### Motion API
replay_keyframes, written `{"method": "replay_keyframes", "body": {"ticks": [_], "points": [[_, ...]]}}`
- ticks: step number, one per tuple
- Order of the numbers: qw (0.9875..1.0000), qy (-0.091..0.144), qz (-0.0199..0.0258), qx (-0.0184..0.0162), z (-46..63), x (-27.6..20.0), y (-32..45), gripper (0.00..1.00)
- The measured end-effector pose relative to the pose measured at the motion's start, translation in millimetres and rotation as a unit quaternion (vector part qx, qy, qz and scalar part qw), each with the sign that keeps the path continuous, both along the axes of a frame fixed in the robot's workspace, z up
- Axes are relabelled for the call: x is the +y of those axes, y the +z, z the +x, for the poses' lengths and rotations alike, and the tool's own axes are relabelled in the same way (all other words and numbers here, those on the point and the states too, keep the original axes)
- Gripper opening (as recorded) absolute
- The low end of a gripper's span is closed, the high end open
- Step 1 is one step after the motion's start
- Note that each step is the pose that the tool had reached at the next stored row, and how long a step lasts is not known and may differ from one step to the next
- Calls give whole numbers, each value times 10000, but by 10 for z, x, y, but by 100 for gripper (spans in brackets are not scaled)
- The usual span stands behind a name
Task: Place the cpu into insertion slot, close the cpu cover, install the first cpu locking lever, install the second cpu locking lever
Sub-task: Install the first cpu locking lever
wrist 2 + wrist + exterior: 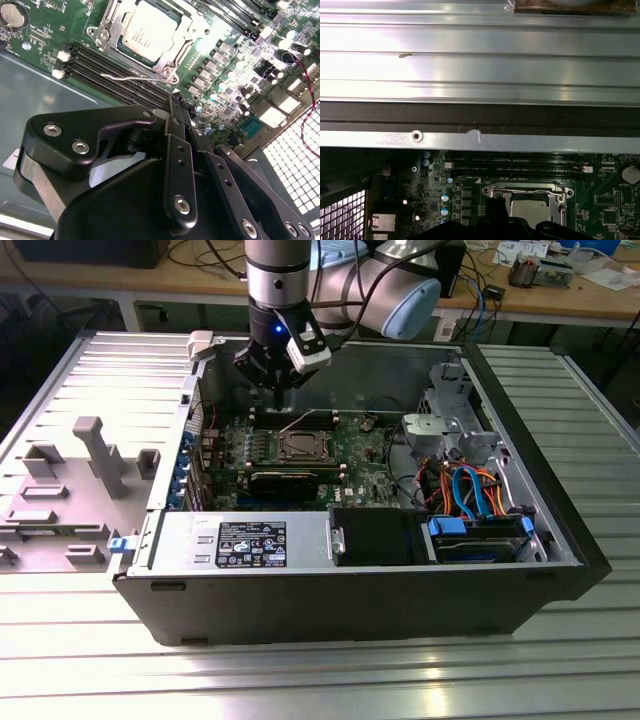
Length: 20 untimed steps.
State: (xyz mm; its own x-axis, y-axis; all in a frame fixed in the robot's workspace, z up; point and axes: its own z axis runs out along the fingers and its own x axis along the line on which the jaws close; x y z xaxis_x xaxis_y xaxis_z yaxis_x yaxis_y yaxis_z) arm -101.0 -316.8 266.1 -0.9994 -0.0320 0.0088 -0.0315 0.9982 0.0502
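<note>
While the single black two-fingered gripper hangs above the one green circuit board inside the open dark grey computer case, its fingers stand pressed together with nothing between them, and they touch no part below. One cpu, a small flat square chip with a dull silvery-grey top, lies seated in the one insertion slot, a square socket with a silvery metal rim. One cpu cover, a thin silvery frame plate with a square window, lies flat over the chip's edges, so that the metal top shows through the window. One thin bent wire lever stands up from the socket's corner, slanting out over the bank of long black memory slots; it is not hooked down. One round silver coin battery sits on the board, well apart from the socket. In the exterior view the gripper stands near the socket, towards the case's far wall.
</note>
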Motion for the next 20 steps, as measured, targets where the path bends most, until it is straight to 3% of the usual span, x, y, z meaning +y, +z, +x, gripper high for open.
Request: {"method": "replay_keyframes", "body": {"ticks": [15,20], "points": [[10000,-1,-8,-1,3,0,-10,11],[10000,-7,-14,0,5,0,-149,11]]}}
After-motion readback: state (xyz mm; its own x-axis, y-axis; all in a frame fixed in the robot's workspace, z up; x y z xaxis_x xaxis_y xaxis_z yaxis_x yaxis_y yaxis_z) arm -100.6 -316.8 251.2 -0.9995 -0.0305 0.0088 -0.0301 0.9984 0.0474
